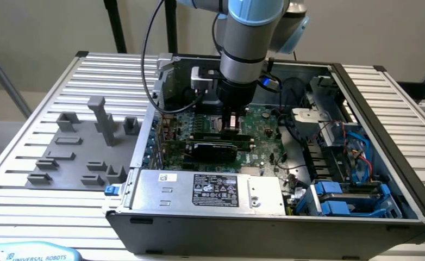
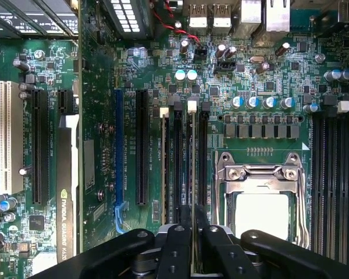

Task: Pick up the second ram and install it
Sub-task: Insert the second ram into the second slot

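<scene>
Hovering inside the computer case, the end effector pinches the second ram edge-on, lowered over a motherboard slot; pickup looks done, full seating I can't confirm.

my own wrist hides most of my gripper in the exterior view. in the wrist view the second ram shows edge-on, its chips unreadable, its near end hidden between my fingers. the graphics card is cut off at the frame's lower left.
</scene>
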`<action>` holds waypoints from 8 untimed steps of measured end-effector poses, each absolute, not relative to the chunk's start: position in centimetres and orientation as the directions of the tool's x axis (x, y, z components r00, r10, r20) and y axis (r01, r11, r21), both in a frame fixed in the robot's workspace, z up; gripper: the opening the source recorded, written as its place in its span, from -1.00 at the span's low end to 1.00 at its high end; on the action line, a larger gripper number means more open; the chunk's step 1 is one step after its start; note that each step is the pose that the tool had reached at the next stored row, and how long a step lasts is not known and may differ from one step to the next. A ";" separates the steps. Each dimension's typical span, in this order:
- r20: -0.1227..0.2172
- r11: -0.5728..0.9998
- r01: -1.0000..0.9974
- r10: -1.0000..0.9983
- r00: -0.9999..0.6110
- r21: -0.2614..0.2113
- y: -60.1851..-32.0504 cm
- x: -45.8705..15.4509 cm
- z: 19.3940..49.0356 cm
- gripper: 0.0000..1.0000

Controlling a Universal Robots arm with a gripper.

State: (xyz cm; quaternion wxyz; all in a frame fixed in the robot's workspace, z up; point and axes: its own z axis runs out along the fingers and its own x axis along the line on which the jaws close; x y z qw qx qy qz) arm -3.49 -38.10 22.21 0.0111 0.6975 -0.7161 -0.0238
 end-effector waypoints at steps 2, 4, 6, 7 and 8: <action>-0.017 0.026 -0.998 -0.999 -0.027 0.049 -38.1 -3.5 22.2 -0.56; -0.018 0.026 -0.998 -0.999 -0.027 0.051 -38.1 -3.5 22.5 -0.56; -0.017 0.026 -0.998 -0.999 -0.027 0.051 -38.1 -3.5 23.2 -0.56; -0.017 0.026 -0.998 -0.999 -0.027 0.052 -38.1 -3.5 23.6 -0.56; -0.017 0.026 -0.998 -0.999 -0.027 0.052 -38.1 -3.5 23.8 -0.56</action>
